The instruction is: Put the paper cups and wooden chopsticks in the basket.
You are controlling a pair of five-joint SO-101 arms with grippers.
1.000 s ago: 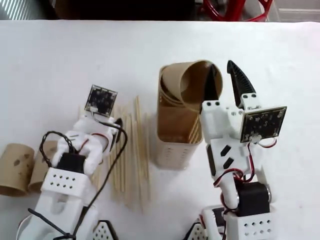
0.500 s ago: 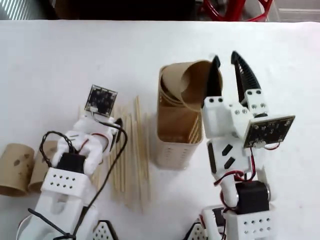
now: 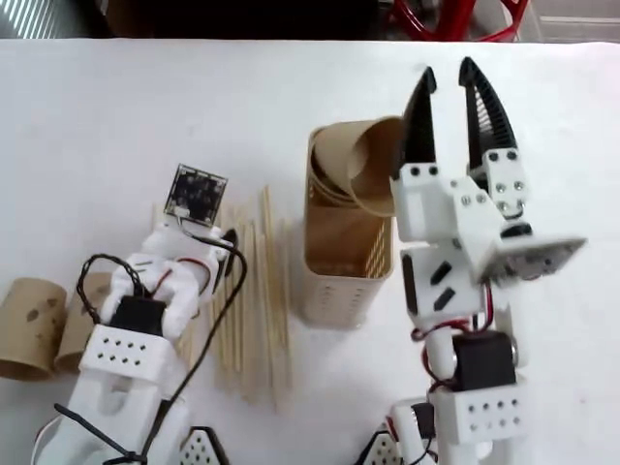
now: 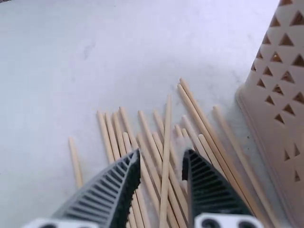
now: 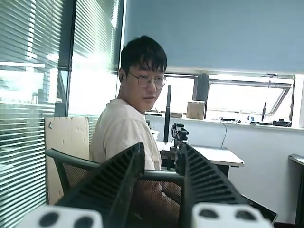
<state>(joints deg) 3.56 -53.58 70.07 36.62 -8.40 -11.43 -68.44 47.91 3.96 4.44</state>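
Note:
A beige perforated basket (image 3: pixel 339 266) stands mid-table with a brown paper cup (image 3: pixel 360 165) lying tipped at its far end. To its right, my right gripper (image 3: pixel 449 92) is raised above the table, open and empty, pointing away past the basket's far corner. Wooden chopsticks (image 3: pixel 257 291) lie spread on the table left of the basket. My left gripper (image 4: pixel 161 154) hangs low over them, open, with one chopstick (image 4: pixel 165 190) lying between its fingers (image 4: pixel 118 183). The basket wall (image 4: pixel 280 85) is close beside it. Two more paper cups (image 3: pixel 29 327) lie on their sides at the far left edge.
The white table (image 3: pixel 145 107) is bare across the far side. The left arm's body (image 3: pixel 131 339) sits between the chopsticks and the two cups at the left. Black cables (image 3: pixel 208 320) loop over the chopstick pile.
My right gripper has risen and tilted up away from the cup in the basket, its fingers still apart. The cup stayed in the basket. The left arm kept still.

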